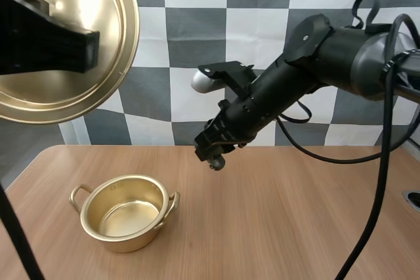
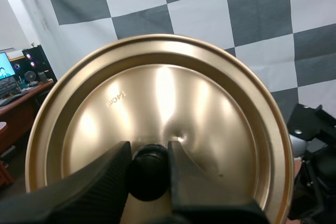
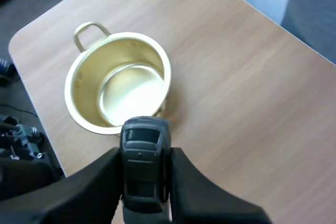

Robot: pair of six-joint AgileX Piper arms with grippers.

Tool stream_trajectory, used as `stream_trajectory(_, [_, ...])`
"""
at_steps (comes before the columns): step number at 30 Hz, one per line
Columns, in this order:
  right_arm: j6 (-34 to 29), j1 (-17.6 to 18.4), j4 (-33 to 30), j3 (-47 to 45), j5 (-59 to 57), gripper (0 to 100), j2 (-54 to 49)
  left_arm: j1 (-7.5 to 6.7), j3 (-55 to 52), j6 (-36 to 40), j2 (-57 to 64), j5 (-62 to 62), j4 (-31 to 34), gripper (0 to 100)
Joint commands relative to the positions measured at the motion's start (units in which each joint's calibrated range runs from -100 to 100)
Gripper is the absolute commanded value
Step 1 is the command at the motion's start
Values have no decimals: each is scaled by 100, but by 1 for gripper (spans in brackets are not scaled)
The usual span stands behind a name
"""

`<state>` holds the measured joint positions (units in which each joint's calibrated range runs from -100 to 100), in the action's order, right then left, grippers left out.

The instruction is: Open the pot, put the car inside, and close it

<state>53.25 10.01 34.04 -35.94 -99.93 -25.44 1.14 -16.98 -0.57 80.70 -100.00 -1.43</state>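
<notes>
Putting the car (image 3: pixel 142 182) in, pot (image 1: pixel 125 240) already open.
Pinching the car in the right gripper (image 3: pixel 144 153) above the surface (image 1: pixel 295 227); pinching the lid (image 2: pixel 173 93) by its knob (image 2: pixel 149 177) in the left gripper (image 2: pixel 148 150), high over the pot near the left edge. Next, probably: bringing the car over the pot and letting go.

The table (image 1: pixel 282 227) has a light wood-grain top, with the grain running from its front edge toward its far edge. Its far left corner is rounded, and its far edge runs straight across. At the right edge, about midway along, sits a small dark ring (image 1: pixel 413 200). It may be a hole through the top, but I cannot tell.
</notes>
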Motion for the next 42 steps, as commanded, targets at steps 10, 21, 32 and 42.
stream_trajectory(10, [4,695,-31,617,-7,0,801,0,7,5,255,0,57,0])
stream_trajectory(21, [306,1092,26,838,-7,0,2094,9,7,5,255,0,305,0])
stream_trajectory(32, [581,1375,80,870,-7,0,2966,46,7,5,268,0,305,0])
stream_trajectory(42, [596,1414,80,1842,-7,0,3498,46,7,-4,464,0,305,0])
